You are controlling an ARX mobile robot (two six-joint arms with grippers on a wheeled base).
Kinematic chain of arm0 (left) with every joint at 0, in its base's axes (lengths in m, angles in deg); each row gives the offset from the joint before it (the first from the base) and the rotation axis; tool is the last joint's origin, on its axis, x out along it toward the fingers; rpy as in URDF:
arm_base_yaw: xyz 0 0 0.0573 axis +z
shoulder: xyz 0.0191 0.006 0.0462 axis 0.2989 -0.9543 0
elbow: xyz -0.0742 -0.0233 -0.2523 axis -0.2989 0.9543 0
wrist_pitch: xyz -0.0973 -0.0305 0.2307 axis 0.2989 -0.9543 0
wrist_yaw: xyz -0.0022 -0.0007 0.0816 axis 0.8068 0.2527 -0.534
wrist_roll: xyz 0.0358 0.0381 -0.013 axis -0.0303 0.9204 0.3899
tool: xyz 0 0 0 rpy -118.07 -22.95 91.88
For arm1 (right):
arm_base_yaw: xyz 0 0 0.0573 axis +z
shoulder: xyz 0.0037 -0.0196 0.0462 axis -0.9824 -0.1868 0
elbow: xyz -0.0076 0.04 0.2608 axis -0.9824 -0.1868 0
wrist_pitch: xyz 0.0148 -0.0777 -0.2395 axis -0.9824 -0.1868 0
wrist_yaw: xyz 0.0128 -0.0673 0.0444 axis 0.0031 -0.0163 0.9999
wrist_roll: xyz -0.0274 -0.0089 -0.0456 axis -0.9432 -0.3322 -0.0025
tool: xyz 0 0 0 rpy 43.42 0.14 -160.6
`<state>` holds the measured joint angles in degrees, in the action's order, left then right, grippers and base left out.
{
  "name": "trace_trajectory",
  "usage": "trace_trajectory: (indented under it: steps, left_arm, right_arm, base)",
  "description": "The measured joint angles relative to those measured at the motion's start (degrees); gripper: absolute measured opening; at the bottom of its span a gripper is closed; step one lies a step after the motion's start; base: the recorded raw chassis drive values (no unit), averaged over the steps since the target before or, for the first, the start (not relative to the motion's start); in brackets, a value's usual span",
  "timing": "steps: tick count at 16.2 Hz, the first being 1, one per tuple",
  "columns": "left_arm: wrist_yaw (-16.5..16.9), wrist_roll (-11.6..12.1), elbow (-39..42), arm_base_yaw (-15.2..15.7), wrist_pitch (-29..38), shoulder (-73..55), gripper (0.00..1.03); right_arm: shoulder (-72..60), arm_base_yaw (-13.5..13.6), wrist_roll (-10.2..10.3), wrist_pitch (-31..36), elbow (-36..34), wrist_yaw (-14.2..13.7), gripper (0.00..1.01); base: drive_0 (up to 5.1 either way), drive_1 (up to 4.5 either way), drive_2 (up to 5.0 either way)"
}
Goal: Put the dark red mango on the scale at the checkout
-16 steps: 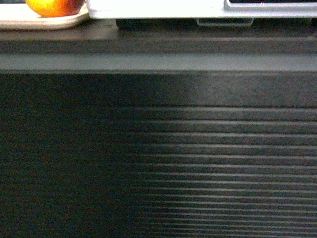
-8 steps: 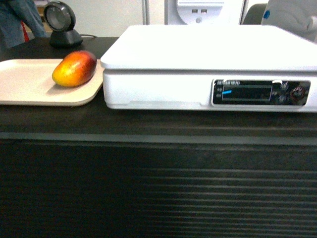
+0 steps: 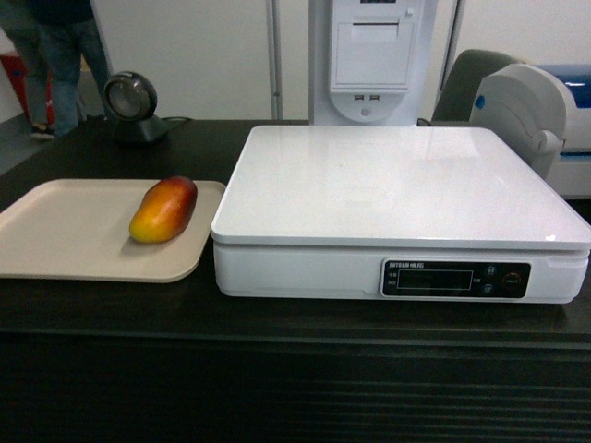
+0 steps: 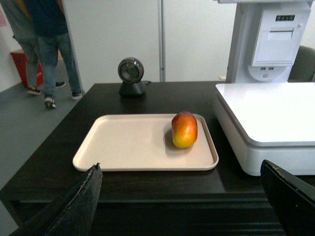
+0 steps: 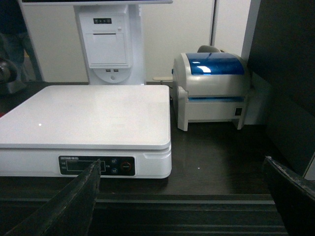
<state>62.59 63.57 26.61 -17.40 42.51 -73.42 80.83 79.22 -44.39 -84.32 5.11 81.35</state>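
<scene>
The dark red mango (image 3: 164, 209) (image 4: 184, 129) lies on the right part of a beige tray (image 3: 65, 245) (image 4: 128, 147), red end away from me. Right of the tray stands the white scale (image 3: 397, 189) (image 4: 270, 110) (image 5: 83, 115) with a dark display strip on its front. Both rest on the black checkout counter (image 3: 295, 314). My left gripper (image 4: 182, 169) is open, short of the counter's front edge and facing the tray, nothing between its fingers. My right gripper (image 5: 182, 164) is open too, facing the scale's right front corner. Neither gripper shows in the head view.
A round barcode scanner (image 3: 132, 106) (image 4: 131, 76) stands at the back left of the counter. Behind the scale rises a white terminal post (image 3: 369, 60). A white and blue label printer (image 5: 211, 88) sits right of the scale. People stand at the far left (image 4: 42, 44).
The head view has risen from the ribbed front panel to look down over the counter top, so most of the tray, the mango and the scale top now show.
</scene>
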Motion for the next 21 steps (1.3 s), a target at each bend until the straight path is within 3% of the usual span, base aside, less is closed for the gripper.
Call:
trace_trajectory:
  steps: [18, 19, 20, 21]
  left_arm:
    - [-0.1, 0.0, 0.0, 0.0, -0.4, 0.0, 0.98]
    - [-5.2, 0.0, -0.9, -2.3, -3.6, -1.5, 0.98]
    - [-10.1, 0.0, -2.1, -6.0, -1.7, -6.7, 0.98]
    - [-12.0, 0.0, -5.1, -9.1, -0.3, -10.6, 0.98]
  right_arm:
    - [0.0, 0.0, 0.0, -0.4, 0.0, 0.0, 0.98]
    - [0.0, 0.0, 0.0, -0.4, 0.0, 0.0, 0.98]
    - [0.0, 0.0, 0.0, -0.4, 0.0, 0.0, 0.98]
    - [0.0, 0.0, 0.0, -0.4, 0.0, 0.0, 0.98]
  base:
    - [0.0, 0.00, 0.0]
    - [0.0, 0.00, 0.0]
    - [0.0, 0.00, 0.0]
    - [0.0, 0.00, 0.0]
